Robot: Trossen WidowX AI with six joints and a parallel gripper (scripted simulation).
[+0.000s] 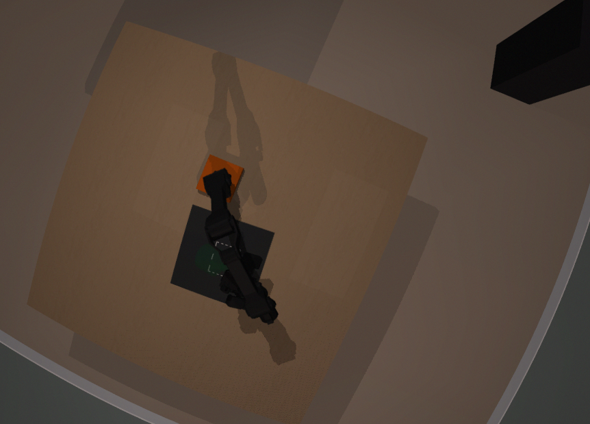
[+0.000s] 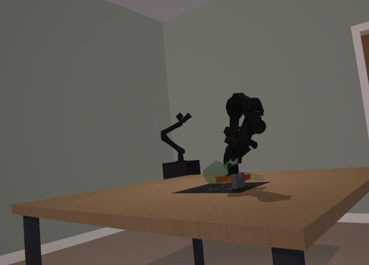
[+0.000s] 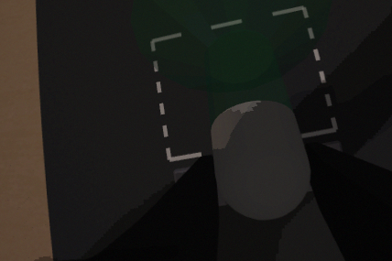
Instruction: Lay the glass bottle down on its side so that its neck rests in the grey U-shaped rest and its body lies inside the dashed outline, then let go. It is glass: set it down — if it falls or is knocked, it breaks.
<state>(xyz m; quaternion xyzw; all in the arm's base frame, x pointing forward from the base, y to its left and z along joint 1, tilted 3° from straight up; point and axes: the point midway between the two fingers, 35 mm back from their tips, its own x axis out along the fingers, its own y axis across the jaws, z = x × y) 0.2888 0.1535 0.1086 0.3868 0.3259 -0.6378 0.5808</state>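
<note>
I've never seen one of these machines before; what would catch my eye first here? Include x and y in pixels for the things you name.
Probably the black robot arm (image 1: 241, 274) (image 2: 242, 123), bent over the wooden table (image 1: 344, 227) (image 2: 153, 212) with a see-through green bottle (image 1: 204, 257) (image 2: 214, 172) (image 3: 238, 56) tilted in its grip above a dark mat (image 1: 189, 242) (image 2: 192, 189) (image 3: 92, 97). Next, the bright orange block (image 1: 210, 164) (image 2: 221, 179), which stands out against everything dull around it.
</note>
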